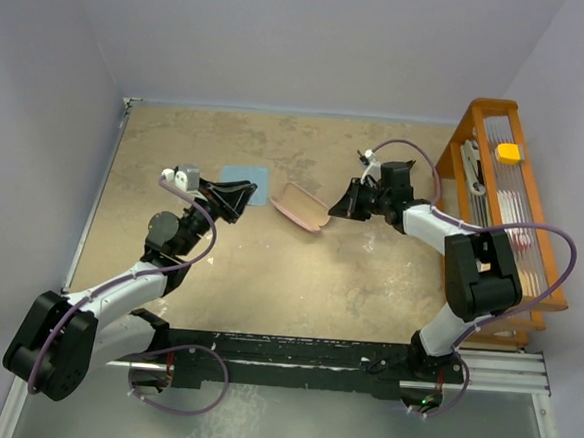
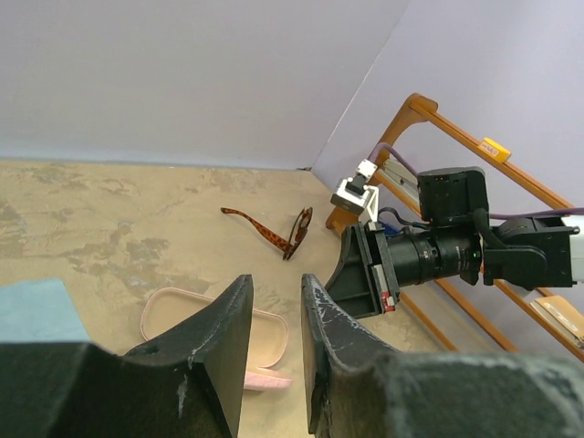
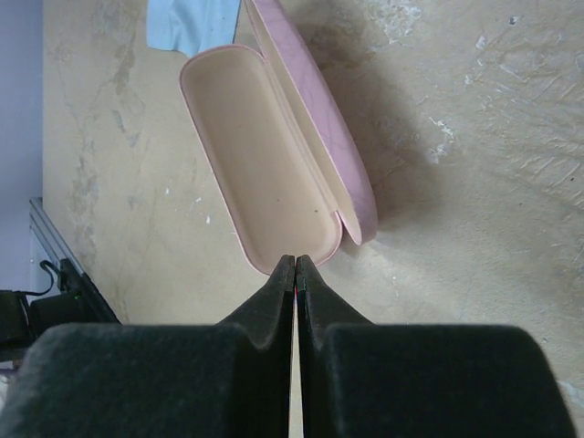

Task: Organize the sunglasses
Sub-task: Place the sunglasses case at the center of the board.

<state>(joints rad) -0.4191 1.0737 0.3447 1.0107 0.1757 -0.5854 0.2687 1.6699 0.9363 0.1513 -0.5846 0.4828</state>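
The right gripper [image 3: 295, 265] is clenched, its fingers pressed together. Its tips are set at the near end of the pink case [image 3: 274, 164], which lies open on the tabletop [image 3: 474, 182]; whether the rim is nipped cannot be told. The left gripper [image 2: 276, 287] is held slightly parted, with nothing between its fingers. The sunglasses [image 2: 274, 233] are seen ahead of it, beyond the case, touched by neither gripper, resting on the tabletop with one temple arm spread out.
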